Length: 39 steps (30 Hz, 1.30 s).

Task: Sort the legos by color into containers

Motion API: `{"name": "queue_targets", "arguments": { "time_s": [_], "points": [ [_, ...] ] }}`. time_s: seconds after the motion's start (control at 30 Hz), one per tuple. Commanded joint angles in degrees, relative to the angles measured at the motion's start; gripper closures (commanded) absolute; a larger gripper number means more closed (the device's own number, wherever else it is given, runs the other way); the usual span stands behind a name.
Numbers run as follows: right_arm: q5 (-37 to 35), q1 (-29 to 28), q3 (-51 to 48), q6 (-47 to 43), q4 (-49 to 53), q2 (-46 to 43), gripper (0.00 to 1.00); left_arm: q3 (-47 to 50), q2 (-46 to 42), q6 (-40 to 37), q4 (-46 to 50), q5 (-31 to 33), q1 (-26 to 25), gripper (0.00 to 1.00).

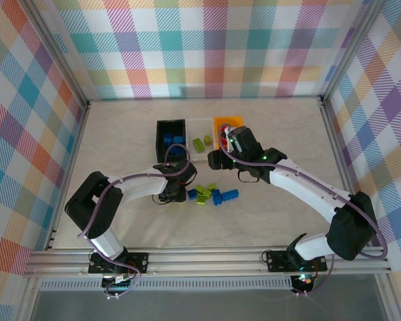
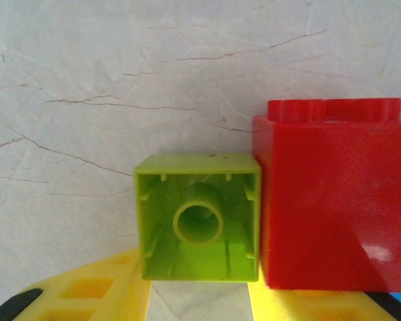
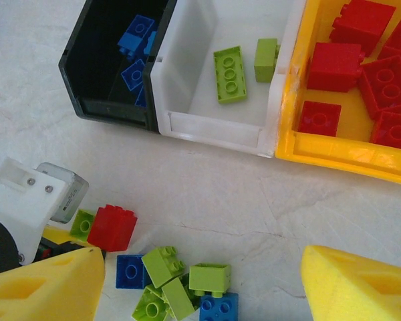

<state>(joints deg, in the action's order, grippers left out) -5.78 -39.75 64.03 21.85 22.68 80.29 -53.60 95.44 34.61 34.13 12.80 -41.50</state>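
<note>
- The left gripper (image 2: 200, 297) is down at the table (image 1: 120, 134), its yellow fingers (image 2: 87, 294) spread apart and clamped on nothing.
- Just off its fingertips lies a lime brick (image 2: 197, 224), tipped so that its hollow underside and centre tube face the wrist camera.
- A red brick (image 2: 331, 200) stands flush against that lime brick's right side, studs pointing away from the gripper.
- The right gripper (image 3: 204, 261) hangs above the table near the bins, its jaws wide apart with nothing held.
- The three bins sit side by side and touching: black bin (image 3: 77, 63), then white bin (image 3: 214, 130), then orange bin (image 3: 341, 157).
- Blue bricks (image 3: 135, 33) lie in the black bin, two lime bricks (image 3: 230, 73) in the white one, and several red bricks (image 3: 334, 67) in the orange one.
- A loose pile (image 1: 210, 195) of blue and lime bricks remains on the table in front of the bins, just right of the left gripper.
- Any lettering on the studs is too small to read.
</note>
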Motion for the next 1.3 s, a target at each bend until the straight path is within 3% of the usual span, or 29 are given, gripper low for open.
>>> {"name": "queue_targets", "arguments": {
  "time_s": [0.0, 0.1, 0.23, 0.67, 1.0, 1.27],
  "points": [
    [0.24, 0.35, -0.75, 0.84, -1.50, -1.72, 0.23, 0.32, -3.12, -0.51, 2.58, 2.15, 0.37, 0.61],
    [0.22, 0.29, -0.53, 0.83, -1.56, -1.42, 0.22, 1.13, -5.66, -0.09, 3.45, 2.11, 0.37, 0.56],
    [0.50, 0.28, -0.57, 1.10, -1.94, -1.10, 0.22, 1.65, -6.35, -0.44, 3.34, 3.08, 0.91, 0.25],
    [-0.77, 0.55, -1.28, 1.02, -1.36, -1.94, 0.22, -1.63, 0.35, -3.41, 1.08, -0.10, 3.57, 0.22],
    [-0.24, 0.64, -1.01, 1.19, -1.58, -2.02, 0.22, -5.18, 4.86, -5.17, -0.38, 2.01, 6.17, 0.40],
    [-0.29, 0.72, -1.19, 1.19, -1.52, -2.11, 0.22, -3.46, 3.26, -4.21, -0.91, 0.27, 6.16, 0.62]
  ]
}}
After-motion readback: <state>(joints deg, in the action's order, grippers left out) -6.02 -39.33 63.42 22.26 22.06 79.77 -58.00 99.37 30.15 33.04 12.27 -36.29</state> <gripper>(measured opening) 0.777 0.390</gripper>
